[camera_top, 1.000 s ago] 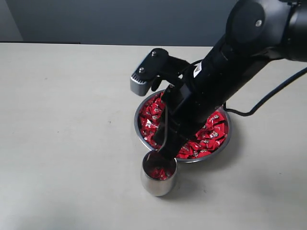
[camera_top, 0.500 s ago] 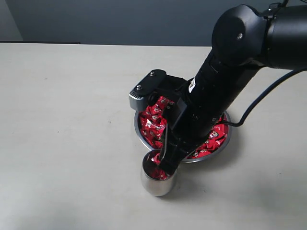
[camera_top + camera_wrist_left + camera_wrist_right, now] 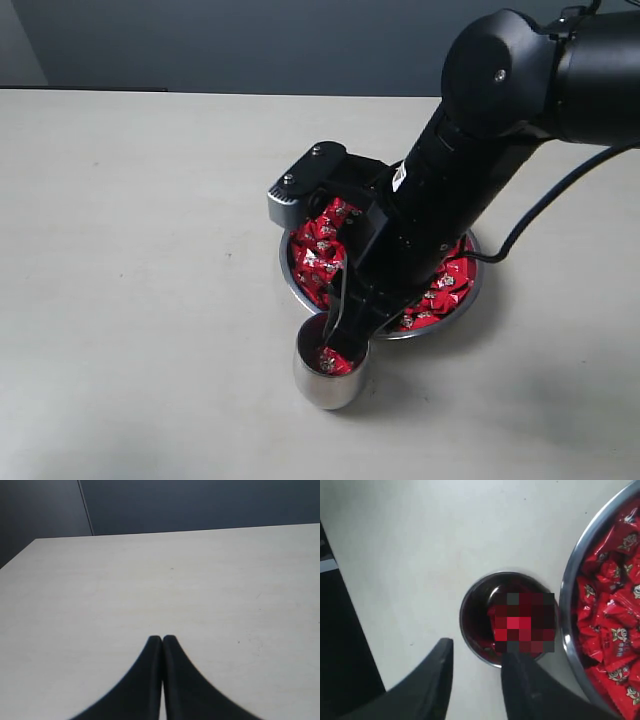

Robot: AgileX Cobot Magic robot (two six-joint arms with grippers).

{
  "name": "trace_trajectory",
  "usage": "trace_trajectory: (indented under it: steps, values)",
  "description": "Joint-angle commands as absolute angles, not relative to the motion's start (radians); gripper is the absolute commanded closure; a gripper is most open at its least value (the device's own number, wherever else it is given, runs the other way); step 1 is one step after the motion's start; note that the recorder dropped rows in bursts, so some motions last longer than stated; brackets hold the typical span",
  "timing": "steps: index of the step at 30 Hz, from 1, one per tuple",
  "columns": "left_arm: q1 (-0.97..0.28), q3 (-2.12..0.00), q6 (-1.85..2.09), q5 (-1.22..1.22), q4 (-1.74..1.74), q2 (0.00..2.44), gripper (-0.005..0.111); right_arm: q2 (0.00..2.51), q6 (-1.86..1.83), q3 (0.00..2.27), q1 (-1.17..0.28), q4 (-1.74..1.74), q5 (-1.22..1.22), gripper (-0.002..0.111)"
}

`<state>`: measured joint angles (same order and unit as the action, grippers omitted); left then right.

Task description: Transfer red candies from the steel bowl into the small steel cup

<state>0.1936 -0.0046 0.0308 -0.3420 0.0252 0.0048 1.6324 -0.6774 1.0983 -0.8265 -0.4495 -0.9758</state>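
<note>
"Why does the right gripper [image 3: 479,650] hang right over the small steel cup [image 3: 325,388]?"

"That's the drop-off spot, I'd say. Its jaws stand apart with nothing between them, tips at the cup's mouth."

"What's in the cup?"

"A few red candies [image 3: 328,360] at the bottom. The steel bowl [image 3: 568,605], just beside the cup, is heaped with far more, so I'd guess plenty remains."

"And the other arm?"

"The left gripper [image 3: 162,640] is pinched together over the table [image 3: 175,580], holding nothing, well out of the way."
</note>
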Motion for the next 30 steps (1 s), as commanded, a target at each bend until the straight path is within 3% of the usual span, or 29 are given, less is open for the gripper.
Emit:
trace_trajectory:
  steps: [1, 14, 22, 30]
  values:
    - [0.187, 0.000, 0.029, -0.334, 0.027, 0.000, 0.106, 1.630, -0.642, 1.102, -0.827, -0.375, -0.938, 0.075]
    - [0.187, 0.000, 0.029, -0.334, 0.027, 0.000, 0.106, 1.610, -0.048, 1.102, -0.826, 0.174, -0.594, 0.075]
    - [0.187, 0.000, 0.029, -0.334, 0.027, 0.000, 0.106, 1.626, 0.605, 1.102, -0.826, 0.679, -0.687, 0.075]
    - [0.187, 0.000, 0.029, -0.334, 0.027, 0.000, 0.106, 1.709, 0.568, 1.102, -0.685, 0.509, -0.668, 0.075]
